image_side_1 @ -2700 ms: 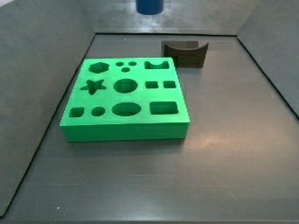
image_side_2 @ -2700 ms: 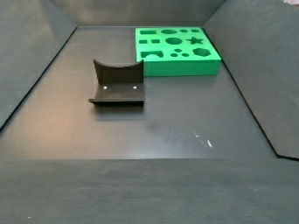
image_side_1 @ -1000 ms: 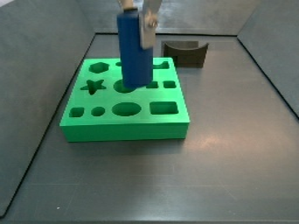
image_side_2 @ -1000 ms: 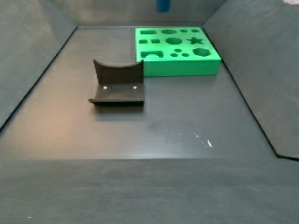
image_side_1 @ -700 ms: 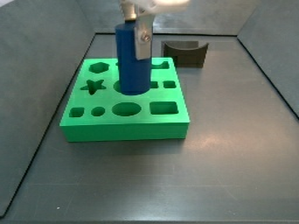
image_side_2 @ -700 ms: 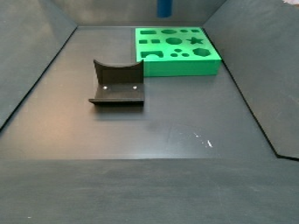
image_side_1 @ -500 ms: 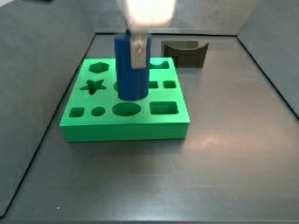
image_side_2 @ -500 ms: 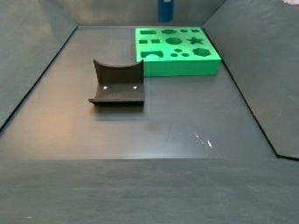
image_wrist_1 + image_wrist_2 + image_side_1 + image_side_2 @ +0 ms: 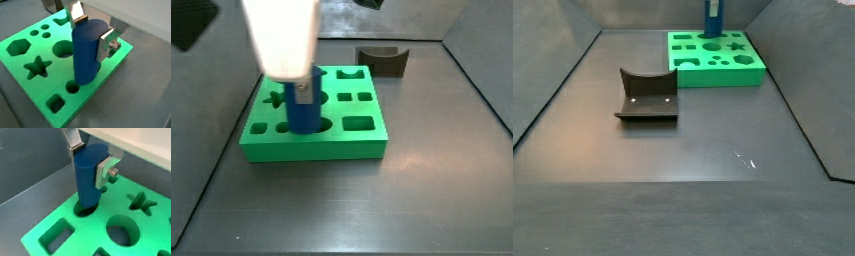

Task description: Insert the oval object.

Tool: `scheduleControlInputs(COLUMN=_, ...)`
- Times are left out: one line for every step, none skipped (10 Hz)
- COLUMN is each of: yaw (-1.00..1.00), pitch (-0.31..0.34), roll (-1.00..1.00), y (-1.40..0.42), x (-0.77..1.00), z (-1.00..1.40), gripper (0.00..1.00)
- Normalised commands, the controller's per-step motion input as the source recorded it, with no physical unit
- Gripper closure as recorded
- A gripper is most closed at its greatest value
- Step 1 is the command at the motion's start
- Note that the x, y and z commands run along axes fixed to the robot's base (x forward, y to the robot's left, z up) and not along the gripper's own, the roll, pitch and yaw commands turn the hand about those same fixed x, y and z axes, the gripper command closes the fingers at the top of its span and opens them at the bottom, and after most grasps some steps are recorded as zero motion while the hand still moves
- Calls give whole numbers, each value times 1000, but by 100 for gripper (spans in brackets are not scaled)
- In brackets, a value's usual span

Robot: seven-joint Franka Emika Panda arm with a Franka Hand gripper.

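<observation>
The oval object, a tall blue peg (image 9: 305,115), stands upright between the fingers of my gripper (image 9: 302,90), which is shut on its upper part. Both wrist views show the silver fingers (image 9: 107,42) (image 9: 107,170) pressed on the sides of the peg (image 9: 87,55) (image 9: 88,178). My gripper (image 9: 91,27) (image 9: 90,155) is over the green block (image 9: 372,140). The peg's lower end is above the gap between the small round hole and the oval hole in the block's front row. A side view shows the peg (image 9: 714,18) above the block (image 9: 751,72).
The green block (image 9: 50,82) (image 9: 87,230) has several other shaped holes, among them a star (image 9: 37,67) and a hexagon (image 9: 17,46). The dark fixture (image 9: 385,60) (image 9: 647,95) stands on the grey floor away from the block. Grey walls enclose the floor.
My gripper has carried the peg from over the block's middle toward its front row and lowered it. The peg's lower end is not yet lined up with the oval hole.
</observation>
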Motion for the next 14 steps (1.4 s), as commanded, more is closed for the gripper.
scheduleControlInputs(yaw=-437, pitch=47, roll=76, y=37, x=263, z=-183, gripper=100)
scheduleControlInputs(yaw=-357, pitch=59, roll=109, y=57, x=394, z=-186, gripper=100)
scheduleControlInputs(yaw=-311, pitch=66, roll=156, y=86, x=429, z=-171, gripper=100)
scheduleControlInputs(yaw=-274, pitch=17, roll=214, y=0, x=334, z=-280, gripper=100)
scheduleControlInputs(yaw=-123, pitch=0, roll=196, y=0, x=406, z=-443, gripper=100)
scheduleControlInputs(yaw=-31, pitch=-10, roll=190, y=-14, x=434, z=-471, gripper=100)
scheduleControlInputs(yaw=0, pitch=-46, roll=196, y=-11, x=300, z=-506, gripper=100)
scheduleControlInputs(yaw=0, pitch=-139, roll=163, y=0, x=131, z=-531, gripper=100)
scheduleControlInputs(yaw=0, pitch=-207, roll=103, y=0, x=0, z=-437, gripper=100)
scheduleControlInputs(yaw=0, pitch=-229, roll=83, y=0, x=-60, z=-397, gripper=100)
scheduleControlInputs(yaw=0, pitch=-274, roll=70, y=0, x=-120, z=-426, gripper=100)
scheduleControlInputs(yaw=0, pitch=-339, roll=33, y=0, x=-197, z=-480, gripper=100)
scheduleControlInputs(yaw=0, pitch=-363, roll=20, y=0, x=-234, z=-454, gripper=100)
scheduleControlInputs(yaw=0, pitch=-381, roll=0, y=0, x=-243, z=-420, gripper=100)
